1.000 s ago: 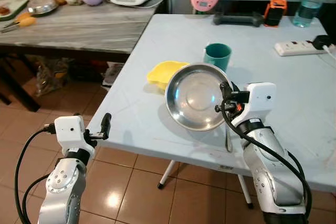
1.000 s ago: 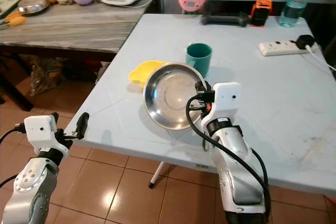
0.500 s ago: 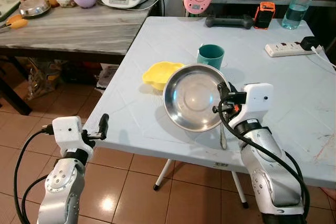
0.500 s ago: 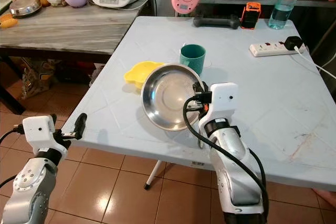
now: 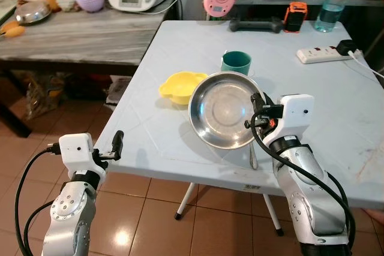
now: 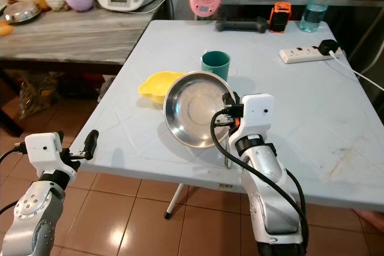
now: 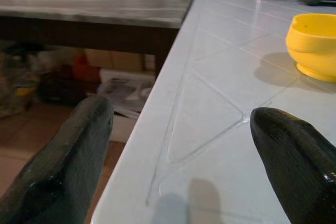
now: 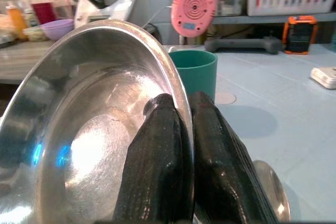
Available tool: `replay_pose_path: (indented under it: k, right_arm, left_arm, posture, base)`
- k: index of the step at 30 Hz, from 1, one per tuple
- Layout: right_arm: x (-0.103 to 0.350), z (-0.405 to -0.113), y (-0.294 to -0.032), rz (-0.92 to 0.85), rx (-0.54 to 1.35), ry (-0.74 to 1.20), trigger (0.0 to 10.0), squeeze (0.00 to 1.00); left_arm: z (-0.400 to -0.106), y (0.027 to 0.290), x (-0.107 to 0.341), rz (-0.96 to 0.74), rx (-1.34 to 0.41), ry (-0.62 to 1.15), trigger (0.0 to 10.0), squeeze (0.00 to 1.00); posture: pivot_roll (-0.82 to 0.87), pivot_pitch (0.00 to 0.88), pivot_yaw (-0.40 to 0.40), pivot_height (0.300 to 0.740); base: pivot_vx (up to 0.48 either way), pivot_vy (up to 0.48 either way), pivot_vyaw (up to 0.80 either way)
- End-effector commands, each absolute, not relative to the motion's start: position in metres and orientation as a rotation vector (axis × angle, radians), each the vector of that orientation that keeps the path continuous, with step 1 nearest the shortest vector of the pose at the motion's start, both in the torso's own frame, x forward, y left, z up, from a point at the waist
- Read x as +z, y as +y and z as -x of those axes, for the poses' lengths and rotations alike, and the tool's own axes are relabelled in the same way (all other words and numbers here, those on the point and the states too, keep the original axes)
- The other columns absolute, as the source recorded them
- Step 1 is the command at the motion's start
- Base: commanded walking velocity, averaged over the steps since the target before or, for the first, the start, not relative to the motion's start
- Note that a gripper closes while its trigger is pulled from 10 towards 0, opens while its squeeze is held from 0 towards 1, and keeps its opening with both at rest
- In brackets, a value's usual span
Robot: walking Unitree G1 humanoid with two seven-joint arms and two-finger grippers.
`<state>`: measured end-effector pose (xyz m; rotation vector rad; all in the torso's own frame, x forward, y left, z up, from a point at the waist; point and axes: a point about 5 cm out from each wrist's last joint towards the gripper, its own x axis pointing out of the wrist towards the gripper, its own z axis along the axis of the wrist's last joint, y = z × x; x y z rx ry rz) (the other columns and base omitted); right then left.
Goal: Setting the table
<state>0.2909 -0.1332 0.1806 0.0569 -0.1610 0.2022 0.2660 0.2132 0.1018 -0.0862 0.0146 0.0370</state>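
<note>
Pale blue and square, the folding table (image 5: 180,46) stands before me on a brown tiled floor, with a grey wooden counter at about ten o'clock. My right gripper (image 8: 181,129) has its two black fingers (image 8: 157,150) pinched shut on the rim of a round stainless-steel plate (image 5: 223,110), one finger inside the rim and one outside. I hold the plate tilted up over the near edge of the table, its hollow facing me. A metal spoon (image 5: 252,155) lies on the table at about six o'clock from the plate, partly hidden by my wrist. At ten o'clock from the plate sits a small yellow plastic bowl (image 5: 179,86), and at twelve o'clock a teal plastic cup (image 5: 236,62), both resting on the table. My left gripper (image 7: 184,166) hovers open and empty just off the table's near corner. I judge the setting partly done: bowl, cup and spoon are down, while the plate is not yet laid flat.
</note>
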Motion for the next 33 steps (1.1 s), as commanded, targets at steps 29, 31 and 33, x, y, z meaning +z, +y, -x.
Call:
replay_pose_path:
  k: [29, 31, 33]
  right_arm:
    - [0.1830, -0.2899, -0.1240, -0.037, 0.245, -0.191, 10.0, 0.00]
    - [0.1835, -0.2902, -0.1240, -0.028, 0.248, -0.194, 10.0, 0.00]
    - [0.1838, -0.2903, -0.1237, -0.022, 0.250, -0.198, 10.0, 0.00]
  left_arm:
    - [-0.2639, 0.2155, 0.1014, 0.069, 0.037, 0.016, 10.0, 0.00]
    - [-0.2639, 0.2150, 0.1013, 0.069, 0.038, 0.015, 10.0, 0.00]
    - [-0.2638, 0.2139, 0.1007, 0.068, 0.036, 0.016, 10.0, 0.00]
  posture:
    - [-0.16, 0.097, 0.102, 0.740]
    - [-0.16, 0.097, 0.102, 0.740]
    - [-0.16, 0.096, 0.102, 0.740]
  base:
    - [0.000, 0.346, -0.32]
    - [0.000, 0.352, 0.00]
    - [0.000, 0.354, 0.31]
